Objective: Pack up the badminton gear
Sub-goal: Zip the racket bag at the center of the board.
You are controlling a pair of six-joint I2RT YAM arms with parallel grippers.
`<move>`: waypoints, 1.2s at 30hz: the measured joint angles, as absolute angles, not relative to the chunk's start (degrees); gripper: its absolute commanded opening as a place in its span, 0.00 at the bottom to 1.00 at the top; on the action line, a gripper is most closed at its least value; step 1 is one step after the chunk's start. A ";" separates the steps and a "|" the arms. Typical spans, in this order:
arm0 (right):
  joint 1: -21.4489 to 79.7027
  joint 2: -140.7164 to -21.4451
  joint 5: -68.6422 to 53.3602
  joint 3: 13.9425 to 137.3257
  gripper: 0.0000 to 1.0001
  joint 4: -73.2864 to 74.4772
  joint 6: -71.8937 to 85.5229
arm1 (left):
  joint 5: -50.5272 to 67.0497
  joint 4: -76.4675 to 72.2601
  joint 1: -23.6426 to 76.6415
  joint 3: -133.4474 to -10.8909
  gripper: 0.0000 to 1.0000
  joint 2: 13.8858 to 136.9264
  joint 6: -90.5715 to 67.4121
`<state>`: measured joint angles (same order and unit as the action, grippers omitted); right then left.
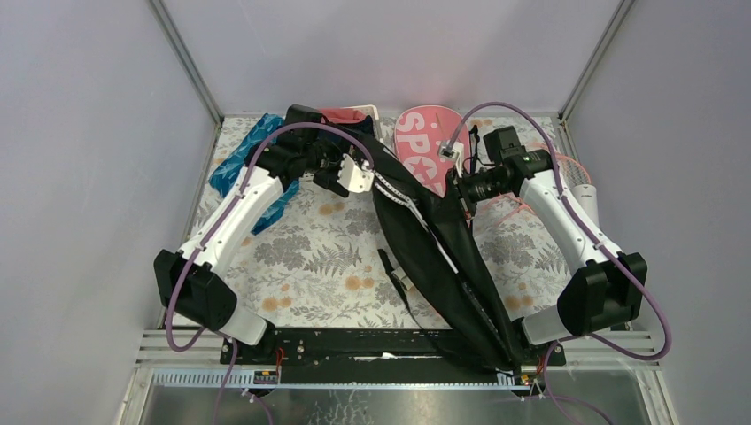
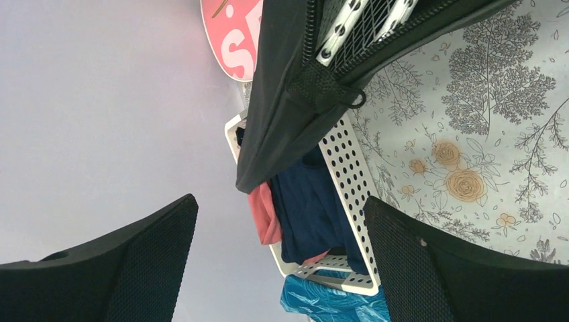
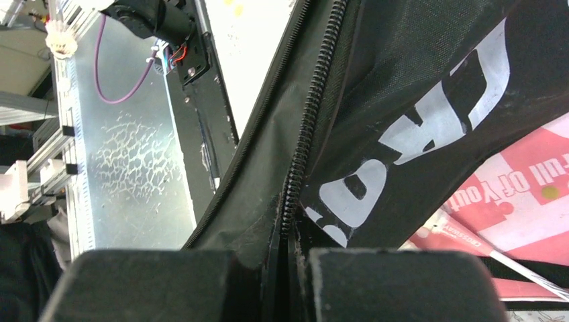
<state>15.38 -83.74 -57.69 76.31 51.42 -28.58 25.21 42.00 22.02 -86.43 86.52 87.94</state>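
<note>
Fabric of the black bag point(image 1: 443, 257) is pinched between the right fingers point(image 3: 402, 285), which are pressed together on the bag's edge right beside its zipper point(image 3: 315, 121). The white letters "CRO" show just past the grip. The right arm point(image 1: 567, 221) rises from its base at the near right, bends at the elbow and reaches inward to the left. Its wrist sits at the bag's right flank, over the far half of the surface point(image 1: 301, 257).

The left arm point(image 1: 235, 217) leans forward from the near left, folds at the elbow and points its wrist to the right. The left fingers point(image 2: 456, 268) stand spread wide with nothing between them, just beside the bag's upper left edge; the wrist view shows a gap between them and the fabric.

The black bag runs lengthwise from the far middle of the surface to the near edge between the two bases. Its mouth is unzipped, and a racket point(image 2: 362, 20) with a white frame and strings shows inside the opening. The pink bag point(image 1: 423, 142) lies at the far side, partly covered by the black one. A white basket point(image 2: 342, 168) holding navy and red clothes stands at the far edge behind the black bag. A blue cloth point(image 1: 232, 159) lies at the far left, beside the left arm.
</note>
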 measured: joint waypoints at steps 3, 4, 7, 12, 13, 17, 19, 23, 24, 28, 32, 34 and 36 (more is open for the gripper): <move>15.97 -83.74 -58.17 76.31 0.00 52.80 -29.80 | 25.65 42.57 22.02 -86.41 0.96 86.98 90.19; 16.29 -83.74 -58.17 76.31 0.00 53.28 -30.20 | 25.89 42.61 22.02 -86.41 0.96 87.35 91.02; 17.06 -83.74 -58.15 76.31 0.00 53.89 -30.61 | 26.59 42.65 22.09 -86.39 0.94 88.86 93.08; 18.50 -83.77 -58.08 76.47 0.00 54.78 -30.61 | 26.70 43.03 22.79 -85.43 0.82 91.37 95.88; 18.79 -83.88 -58.04 76.71 0.00 54.96 -30.61 | 26.68 43.20 22.94 -84.99 0.76 91.70 96.38; 19.33 -84.64 -57.63 77.76 0.00 54.89 -30.35 | 26.46 43.62 23.20 -83.37 0.42 92.09 97.43; 19.33 -84.93 -57.01 77.95 0.00 54.46 -29.82 | 26.33 43.86 22.94 -82.61 0.31 92.07 97.80; 19.49 -86.39 -55.96 78.81 0.00 53.45 -28.10 | 26.85 44.29 21.82 -81.47 0.08 91.83 98.74; 19.51 -87.09 -55.59 79.35 0.00 53.19 -27.40 | 26.92 44.56 21.43 -81.10 0.00 91.57 99.42; 20.32 -89.06 -55.18 81.41 0.04 51.64 -24.32 | 27.44 46.33 18.92 -79.64 0.00 89.67 102.48; 21.78 -90.37 -54.61 83.44 0.15 47.68 -20.78 | 28.05 48.45 15.11 -79.55 0.00 86.98 105.08; 22.15 -91.05 -53.80 84.77 0.22 45.74 -19.46 | 27.29 50.33 12.62 -79.55 0.00 85.45 106.37; 22.17 -91.50 -52.27 86.02 0.29 44.82 -18.63 | 25.56 52.86 9.74 -79.57 0.00 84.36 107.61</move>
<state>22.17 -91.50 -52.27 86.02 44.82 -18.63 25.56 52.86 9.74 -79.57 84.36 107.61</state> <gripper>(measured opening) 0.200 0.120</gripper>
